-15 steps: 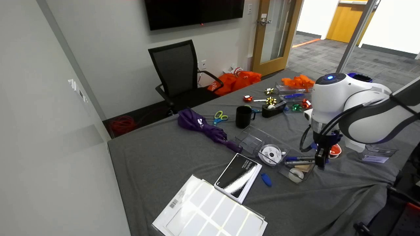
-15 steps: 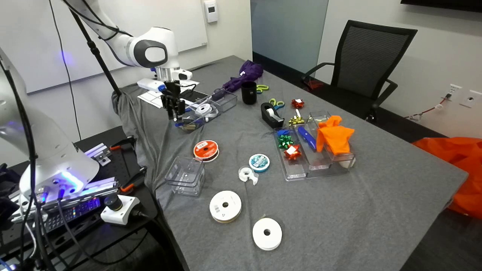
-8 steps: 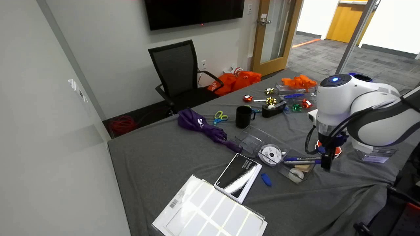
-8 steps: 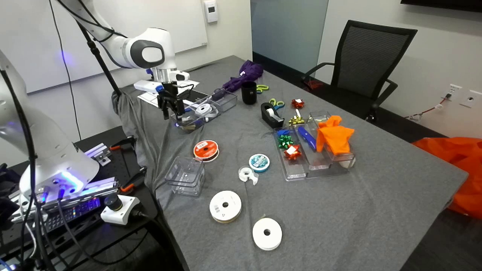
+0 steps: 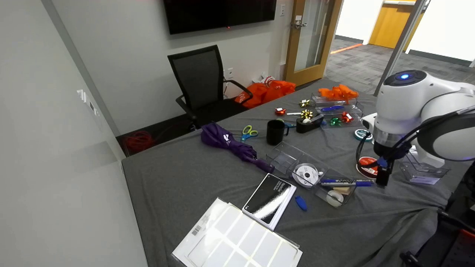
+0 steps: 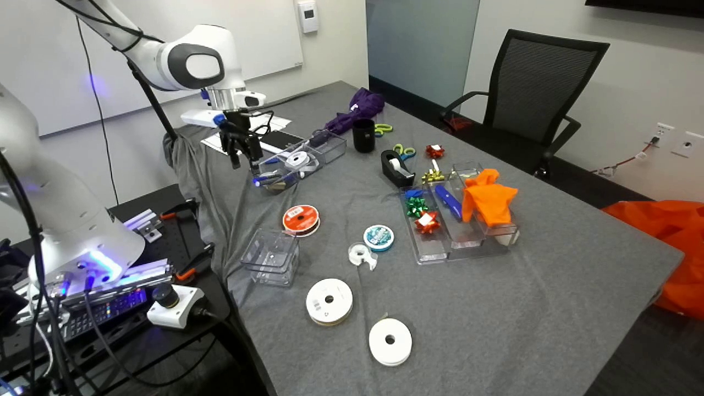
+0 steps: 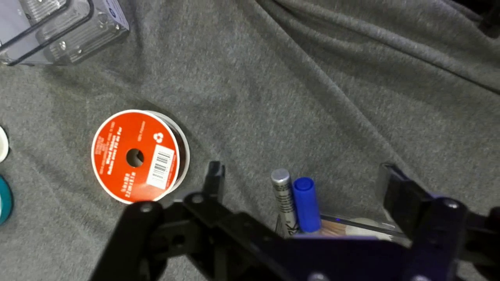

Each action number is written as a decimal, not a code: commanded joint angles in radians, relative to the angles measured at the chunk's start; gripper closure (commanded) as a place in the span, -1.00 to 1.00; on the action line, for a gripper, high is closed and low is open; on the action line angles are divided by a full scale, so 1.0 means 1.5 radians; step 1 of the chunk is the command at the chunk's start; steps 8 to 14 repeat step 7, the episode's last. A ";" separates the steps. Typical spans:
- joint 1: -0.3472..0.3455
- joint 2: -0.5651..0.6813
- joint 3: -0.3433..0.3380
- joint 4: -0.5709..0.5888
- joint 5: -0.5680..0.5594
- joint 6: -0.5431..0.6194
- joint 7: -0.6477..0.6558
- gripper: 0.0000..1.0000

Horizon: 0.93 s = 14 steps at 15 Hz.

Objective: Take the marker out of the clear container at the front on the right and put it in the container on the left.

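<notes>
- In an exterior view the robot arm (image 6: 201, 63) reaches in from ten o'clock, its pale forearm sloping down toward the table (image 6: 550, 297).
- In an exterior view the wrist housing (image 5: 395, 122) stands close to upright; the rest of the arm runs off from it toward three o'clock, and a blue light (image 5: 404, 76) glows on top.
- In both exterior views the gripper (image 6: 246, 165) hangs beneath that housing, aimed down at six o'clock.
- The fingers (image 7: 214, 183) are spread wide: in the wrist view one stands at nine o'clock from the markers, its mate at three.
- Between them show the ends of a silver-ended marker (image 7: 283, 191) and a blue-capped marker (image 7: 307, 203), side by side, with a gap to the finger on each side; which of the two is meant cannot be told.
- Both markers rest in the clear container (image 5: 322, 191), in the compartment nearest the gripper, their ends jutting past its rim toward three o'clock in an exterior view.
- In the wrist view a red ribbon spool (image 7: 121, 156) lies at nine o'clock, outside the spread.
- In an exterior view clear bins (image 6: 275, 258) stand near six o'clock from the gripper, well apart from it.
</notes>
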 commanded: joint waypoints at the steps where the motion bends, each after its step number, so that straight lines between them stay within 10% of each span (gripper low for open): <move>1: -0.017 -0.085 -0.003 -0.052 0.004 0.003 -0.056 -1.00; 14: -0.012 -0.179 -0.040 -0.105 0.085 0.034 -0.200 -1.00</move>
